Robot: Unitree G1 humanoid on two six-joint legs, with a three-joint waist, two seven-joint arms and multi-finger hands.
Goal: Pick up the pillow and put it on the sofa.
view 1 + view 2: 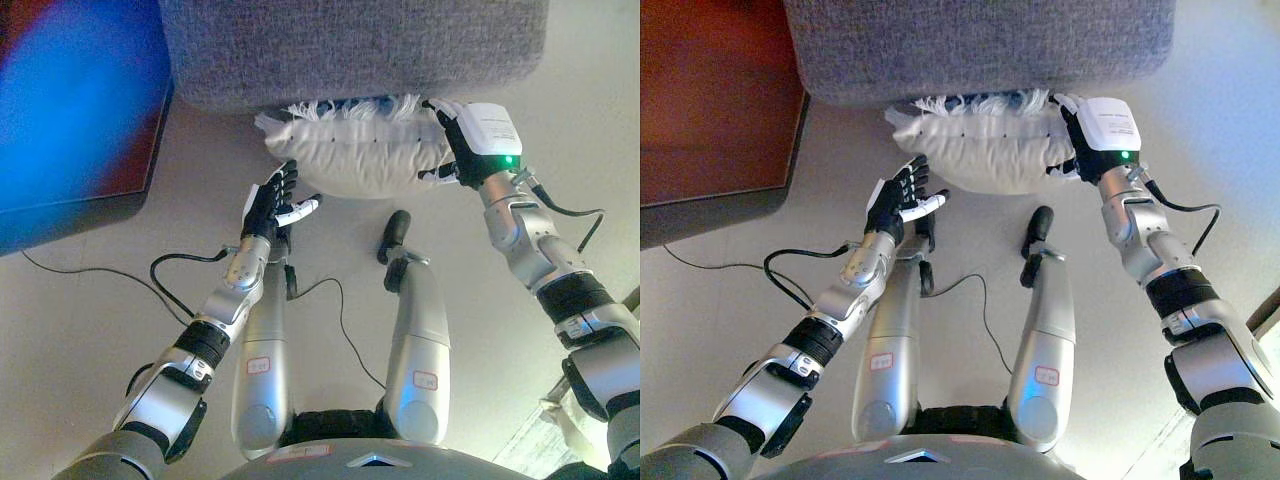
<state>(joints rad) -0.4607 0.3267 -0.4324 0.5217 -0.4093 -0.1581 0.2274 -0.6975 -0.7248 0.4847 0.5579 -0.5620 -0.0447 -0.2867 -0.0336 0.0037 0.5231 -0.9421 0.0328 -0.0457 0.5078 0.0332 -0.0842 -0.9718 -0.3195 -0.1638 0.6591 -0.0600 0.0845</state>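
Pillow [355, 155] was found lying on the floor [90, 300], white with a fringed edge, tucked right up against the front of the grey sofa [350, 45]. Its right end was touched by the right hand [455, 145], with those fingers spread. The left hand [275, 205] was held just beside the pillow's lower left edge, fingers [305, 208] spread, nothing gripped. A dark wooden cabinet [710, 110] was seen on the left.
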